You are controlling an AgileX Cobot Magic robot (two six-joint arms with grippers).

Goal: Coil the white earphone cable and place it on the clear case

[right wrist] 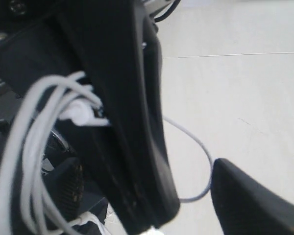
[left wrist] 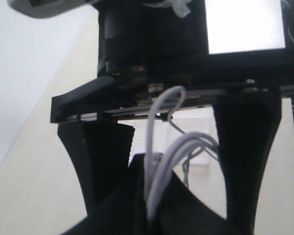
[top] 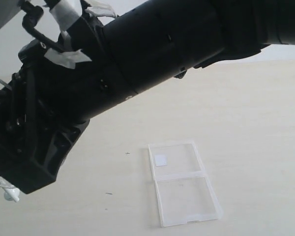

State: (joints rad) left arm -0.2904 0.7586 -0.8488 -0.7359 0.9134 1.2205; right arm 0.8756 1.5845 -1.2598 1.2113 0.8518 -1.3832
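The clear case lies open and flat on the table, its white sticker on the far half. Nothing rests on it. My left gripper is shut on several loops of the white earphone cable. My right gripper stands wide open around the left one, its fingers on either side. The coiled cable hangs beside the left jaws, and one thin strand curves through the gap. An earbud shows under the right arm, far left of the case.
The right arm's black body crosses the exterior view from the upper right to the lower left and hides the left gripper there. The pale tabletop surrounds the case.
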